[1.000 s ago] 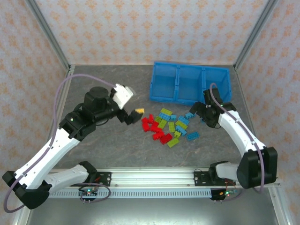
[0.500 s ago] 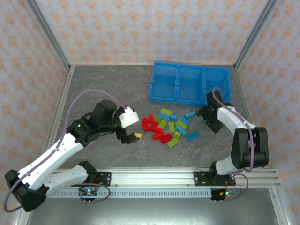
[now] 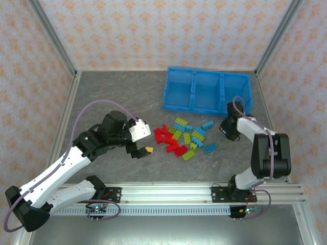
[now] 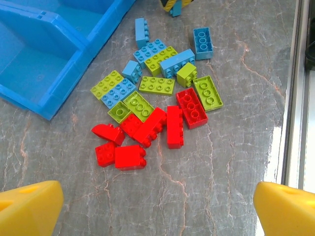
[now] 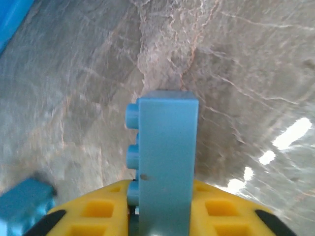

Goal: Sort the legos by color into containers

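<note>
Right wrist: right tool [image 5: 165,212] clamps a studded, flat-sided light-blue brick [image 5: 167,162]; left tool [image 4: 157,206] spread apart.

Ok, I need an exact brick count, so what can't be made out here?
Right wrist view: the light blue brick in the right claw has its lower end cut off by the bottom edge; the table behind is blurred.
Left wrist view: the blue bin runs off the top-left edge; the bottom edge crops the left claw.
Top view: the lego pile is too small for an exact count.
</note>
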Controlling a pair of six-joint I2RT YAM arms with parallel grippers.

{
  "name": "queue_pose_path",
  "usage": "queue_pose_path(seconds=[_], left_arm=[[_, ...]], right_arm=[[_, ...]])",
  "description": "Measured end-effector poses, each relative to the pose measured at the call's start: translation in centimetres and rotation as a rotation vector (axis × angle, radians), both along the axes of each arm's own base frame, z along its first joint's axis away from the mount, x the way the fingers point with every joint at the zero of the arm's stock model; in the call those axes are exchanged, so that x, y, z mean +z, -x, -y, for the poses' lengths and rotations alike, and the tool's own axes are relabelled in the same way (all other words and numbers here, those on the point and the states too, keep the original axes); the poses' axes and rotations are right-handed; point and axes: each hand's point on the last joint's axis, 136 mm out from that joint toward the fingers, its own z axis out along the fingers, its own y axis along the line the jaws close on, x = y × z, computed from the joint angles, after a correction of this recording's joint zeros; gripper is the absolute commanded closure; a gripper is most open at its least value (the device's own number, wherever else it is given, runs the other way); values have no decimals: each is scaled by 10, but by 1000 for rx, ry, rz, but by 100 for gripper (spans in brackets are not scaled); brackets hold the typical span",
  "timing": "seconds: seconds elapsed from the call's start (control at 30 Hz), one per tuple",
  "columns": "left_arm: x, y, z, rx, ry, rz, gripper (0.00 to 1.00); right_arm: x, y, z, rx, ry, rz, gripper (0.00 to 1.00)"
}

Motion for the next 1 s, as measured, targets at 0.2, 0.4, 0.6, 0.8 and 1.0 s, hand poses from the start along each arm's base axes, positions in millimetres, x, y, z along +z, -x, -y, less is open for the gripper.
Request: queue_pose_path(seconds=[0.2,0.4,0.6,0.8,1.0], left_arm=[[1,-1,1,0,11,14,0],[3,-6,1,20,22,41,0],[4,-13,-4,68,17,53,0],[2,-15,-10,101,12,70,0],[4,-27,-16,200,27,68,0]], right_arm=[[87,8,-1,14,11,313,79],[168,-21,12,50,113,512,79],[153,-124,37,98,165,394,77],[95,-170,45,143,84,249,61],[105,-168,43,137,70,227,47]])
